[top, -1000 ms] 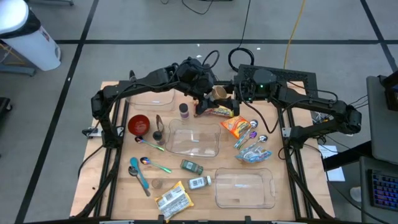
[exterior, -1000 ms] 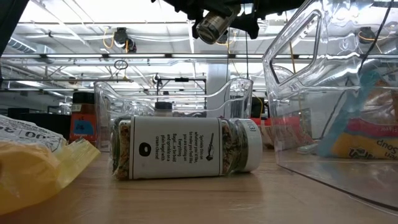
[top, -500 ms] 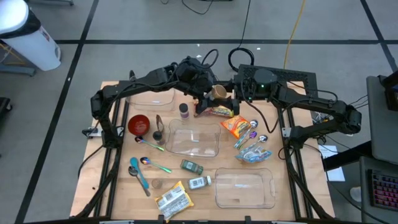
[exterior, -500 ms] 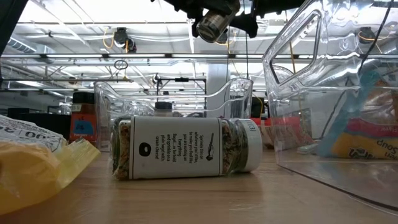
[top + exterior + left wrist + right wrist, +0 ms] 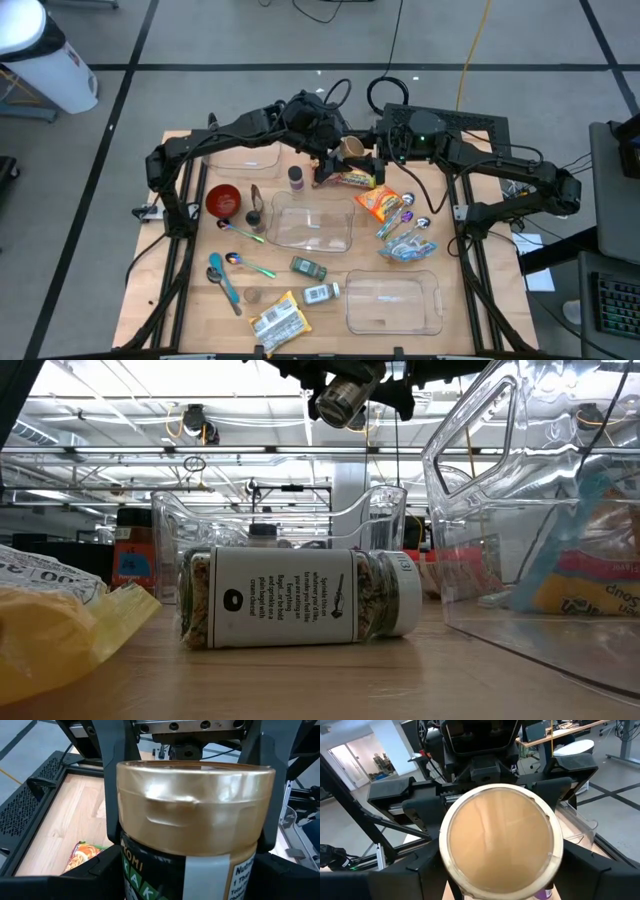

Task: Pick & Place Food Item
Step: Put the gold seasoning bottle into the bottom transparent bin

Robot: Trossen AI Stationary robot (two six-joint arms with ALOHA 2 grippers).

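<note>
A jar with a gold lid (image 5: 350, 149) and a dark label hangs in the air over the table's far middle, high in the low view (image 5: 345, 398). Both grippers meet at it. My left gripper (image 5: 333, 160) comes from the left and is shut on the jar's body. My right gripper (image 5: 368, 152) comes from the right, roughly level, and is shut on the lid. The lid faces the right wrist camera (image 5: 500, 840). In the left wrist view the jar (image 5: 195, 820) fills the picture, with the right arm's fingers on either side of the lid. My left gripper pinches the jar's labelled body (image 5: 150, 877) between its two fingers (image 5: 75, 880), below the lid. The fingers slant down from the table's left. The jar is lifted clear of the table, lid end toward the right arm. My right gripper has the gold lid's rim (image 5: 125, 795) between its two fingers (image 5: 111, 795), one on each side. It comes about level from the table's right and meets the lid face-on (image 5: 500, 840). The jar stays clear of the table.
Below lie snack bags (image 5: 378, 203), a clear tray (image 5: 312, 226) in the middle, another clear tray (image 5: 394, 303) near right and one far left (image 5: 243, 156). There is also a red bowl (image 5: 222, 199), spoons (image 5: 250, 266) and spice jars (image 5: 308, 267); one lies close to the low camera (image 5: 300, 598).
</note>
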